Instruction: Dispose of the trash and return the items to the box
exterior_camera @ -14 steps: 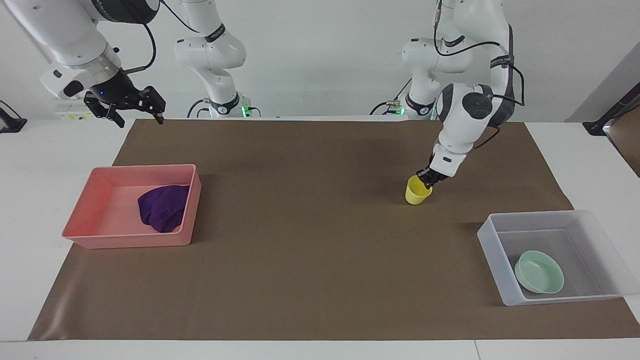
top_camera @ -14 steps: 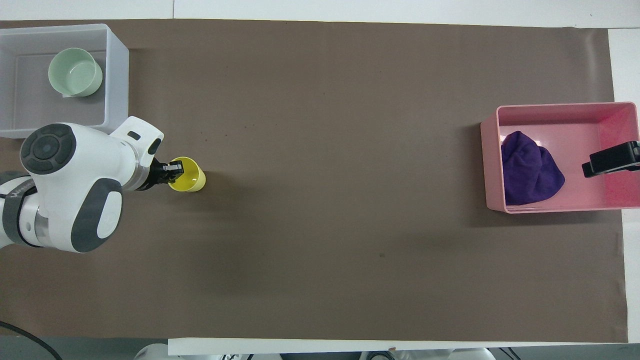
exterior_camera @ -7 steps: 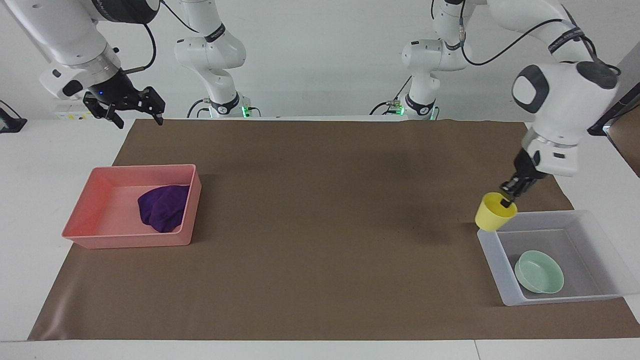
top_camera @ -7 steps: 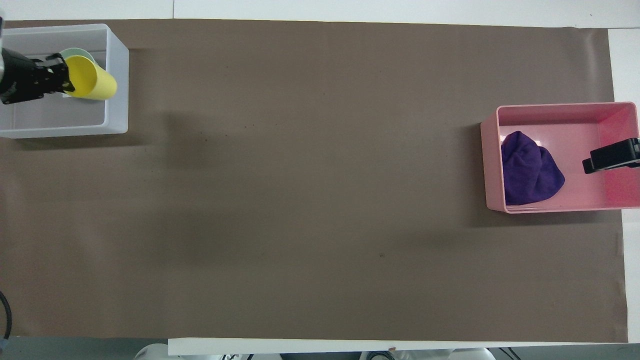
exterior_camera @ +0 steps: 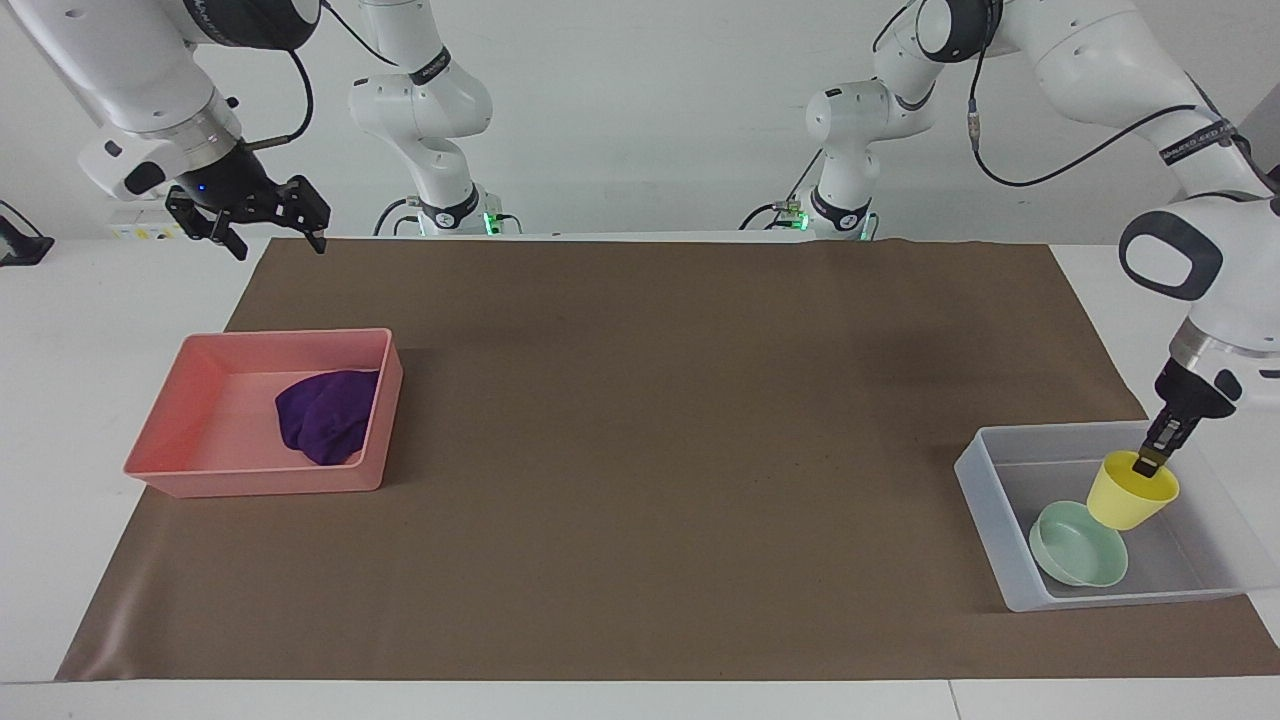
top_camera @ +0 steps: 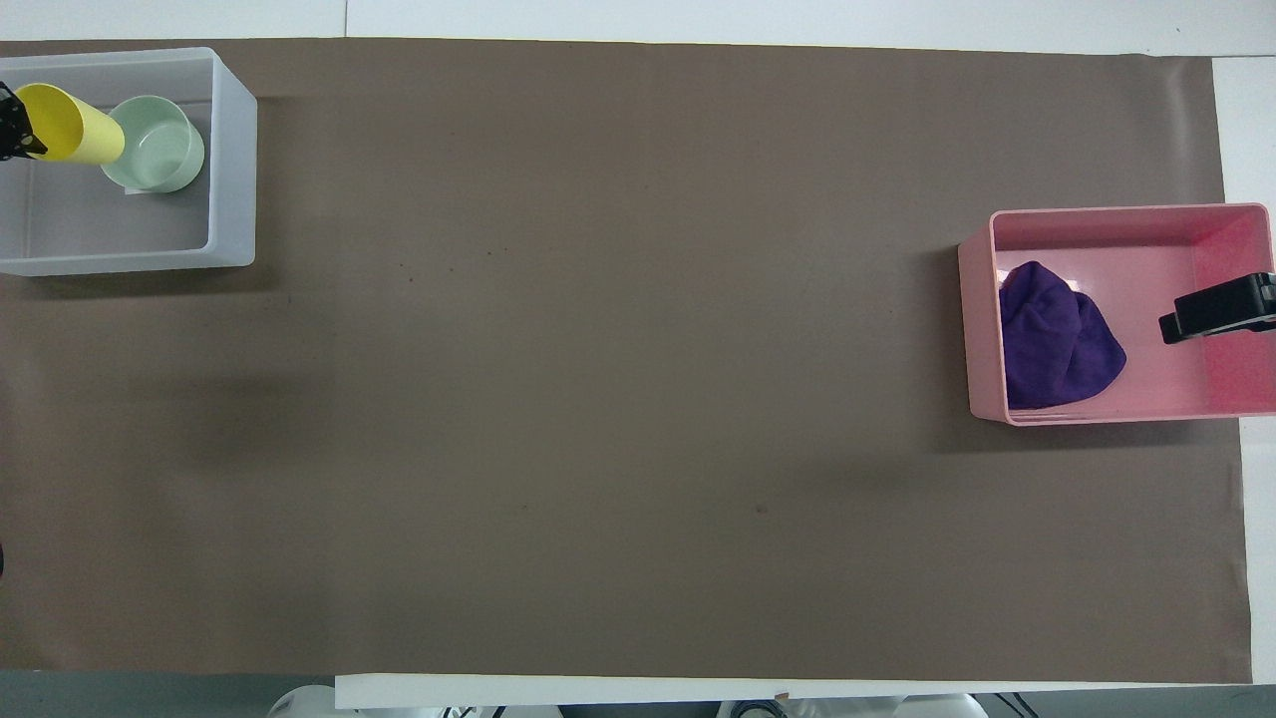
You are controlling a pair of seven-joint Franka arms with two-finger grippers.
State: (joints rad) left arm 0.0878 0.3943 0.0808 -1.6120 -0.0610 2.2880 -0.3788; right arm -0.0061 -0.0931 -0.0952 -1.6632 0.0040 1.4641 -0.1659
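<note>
My left gripper (exterior_camera: 1150, 463) is shut on the rim of the yellow cup (exterior_camera: 1132, 492) and holds it tilted over the translucent box (exterior_camera: 985, 480), beside the mint-green bowl (exterior_camera: 1078, 543) that lies in the box. In the overhead view the cup (top_camera: 70, 125) is over the box (top_camera: 231, 170) next to the bowl (top_camera: 155, 145), with the left gripper (top_camera: 10, 125) at the frame's edge. The purple cloth (exterior_camera: 325, 415) lies in the pink tray (exterior_camera: 260, 480). My right gripper (exterior_camera: 280, 240) waits open and empty, raised over the table's edge near the pink tray.
A brown mat (exterior_camera: 640, 450) covers the table between the pink tray (top_camera: 1116, 221) at the right arm's end and the box at the left arm's end. The cloth (top_camera: 1057, 339) fills the tray's end toward the table's middle. The right gripper (top_camera: 1216, 311) shows over the tray.
My left gripper lifted the yellow cup off the mat and carried it toward the left arm's end, over the box beside the bowl. The right arm has not moved.
</note>
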